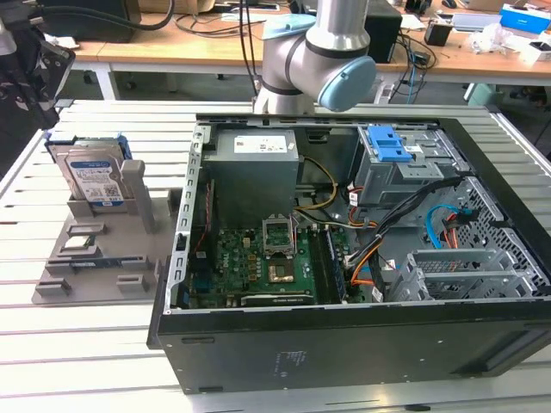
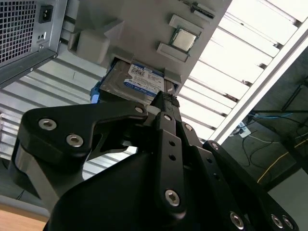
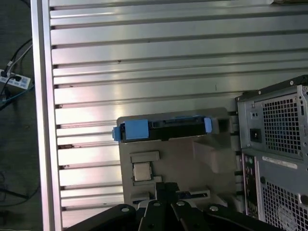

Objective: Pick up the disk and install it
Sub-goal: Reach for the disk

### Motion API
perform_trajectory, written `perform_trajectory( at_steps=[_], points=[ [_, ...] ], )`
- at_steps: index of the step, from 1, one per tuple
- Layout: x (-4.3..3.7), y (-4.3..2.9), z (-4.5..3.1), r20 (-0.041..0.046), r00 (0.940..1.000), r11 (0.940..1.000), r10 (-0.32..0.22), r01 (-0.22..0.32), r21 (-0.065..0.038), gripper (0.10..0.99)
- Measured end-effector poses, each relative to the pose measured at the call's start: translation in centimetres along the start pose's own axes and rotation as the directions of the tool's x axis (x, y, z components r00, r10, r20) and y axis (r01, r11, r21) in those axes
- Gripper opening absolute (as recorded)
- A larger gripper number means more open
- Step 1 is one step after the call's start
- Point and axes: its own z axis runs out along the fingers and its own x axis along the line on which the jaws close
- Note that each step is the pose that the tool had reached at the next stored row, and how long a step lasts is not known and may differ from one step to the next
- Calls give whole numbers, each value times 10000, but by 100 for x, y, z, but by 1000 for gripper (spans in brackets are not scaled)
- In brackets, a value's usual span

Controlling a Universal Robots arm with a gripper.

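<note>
The open computer case (image 1: 344,344) fills the centre and right of the exterior view, with the robot arm (image 1: 314,52) at top centre. At upper left, the disk (image 1: 90,176) stands upright in a slot of the grey holder (image 1: 52,292) (not yet picked up). The gripper (image 3: 166,186), closed on nothing in the first wrist view, hangs over the holder, apart from the disk. A clean pick likely needs jaws squared across its flat faces and a straight lift.

This is a robot lab. A robot arm (image 1: 318,60) stands over an open computer (image 1: 344,353) on a ridged metal table (image 1: 86,344). At 12 o'clock, wooden desks (image 1: 198,47) hold wires (image 1: 248,52).
</note>
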Motion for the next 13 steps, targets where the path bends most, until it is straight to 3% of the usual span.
perform_trajectory(
  at_steps=[2, 5, 13],
  points=[
    [57, 60, 10, 1, 10000, 10000, -1, 1, 1, 106],
    [104, 84, 15, 2, 10000, 10000, 1, -1, 1, 106],
    [106, 85, 15, 1, 10000, 10000, -1, 1, 1, 106]
  ],
)
